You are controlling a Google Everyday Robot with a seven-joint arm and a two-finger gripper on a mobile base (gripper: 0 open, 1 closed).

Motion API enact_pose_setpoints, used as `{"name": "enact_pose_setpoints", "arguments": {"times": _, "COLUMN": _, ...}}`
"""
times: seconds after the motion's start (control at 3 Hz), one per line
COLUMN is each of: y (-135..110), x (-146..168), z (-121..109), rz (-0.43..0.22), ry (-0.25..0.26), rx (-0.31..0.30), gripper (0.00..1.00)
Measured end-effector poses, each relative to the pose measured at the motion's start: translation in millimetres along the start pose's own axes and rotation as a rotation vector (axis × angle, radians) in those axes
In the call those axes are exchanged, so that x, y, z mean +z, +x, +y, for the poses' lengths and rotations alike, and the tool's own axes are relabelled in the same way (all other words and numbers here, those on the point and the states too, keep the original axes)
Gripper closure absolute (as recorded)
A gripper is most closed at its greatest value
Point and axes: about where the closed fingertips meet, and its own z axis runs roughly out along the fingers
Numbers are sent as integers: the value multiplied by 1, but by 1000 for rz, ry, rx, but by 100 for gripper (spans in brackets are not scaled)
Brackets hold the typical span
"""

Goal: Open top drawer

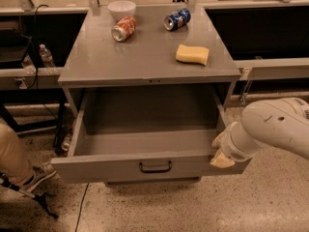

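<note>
In the camera view, the top drawer (pixel 145 143) stands far out of the grey cabinet, and you look straight down into its deep box. The small black loop handle (pixel 155 166) sits at the centre of the flat front, which is the edge nearest you.

The tool (pixel 220 151) is at the drawer's right front corner, against the end of the front panel where it meets the right side wall, well to the right of the handle. The tool is slightly apart, but you cannot tell whether it is clamped on that corner. The white arm (pixel 277 127) comes in from the right edge and fills the space just beside the drawer's right side.

On the worktop (pixel 145 62) above, everything lies back from the front edge:
- A white bowl (pixel 121 7) sits at the rear, left of centre.
- An orange can (pixel 124 28) lies on its side just in front of the bowl.
- A blue can (pixel 176 19) lies on its side at the rear, right of centre.
- A yellow sponge (pixel 192 54) lies near the right edge.

In front of the drawer you have a stretch of speckled floor (pixel 193 207). At lower left, a person's leg (pixel 12 158) and shoe (pixel 41 174) are near the drawer's left front corner, and a dark cable (pixel 81 204) trails across the floor below it. A water bottle (pixel 47 57) stands to the left of the cabinet.
</note>
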Motion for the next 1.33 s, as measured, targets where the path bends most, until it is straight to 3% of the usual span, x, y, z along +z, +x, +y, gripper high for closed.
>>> {"name": "enact_pose_setpoints", "arguments": {"times": 0.67, "y": -1, "x": -1, "z": 0, "rz": 1, "ry": 2, "rx": -3, "gripper": 30}}
{"name": "enact_pose_setpoints", "arguments": {"times": 1.0, "y": -1, "x": -2, "z": 1, "rz": 2, "ry": 3, "rx": -5, "gripper": 1}}
{"name": "enact_pose_setpoints", "arguments": {"times": 1.33, "y": -1, "x": -2, "z": 1, "rz": 2, "ry": 3, "rx": -5, "gripper": 0}}
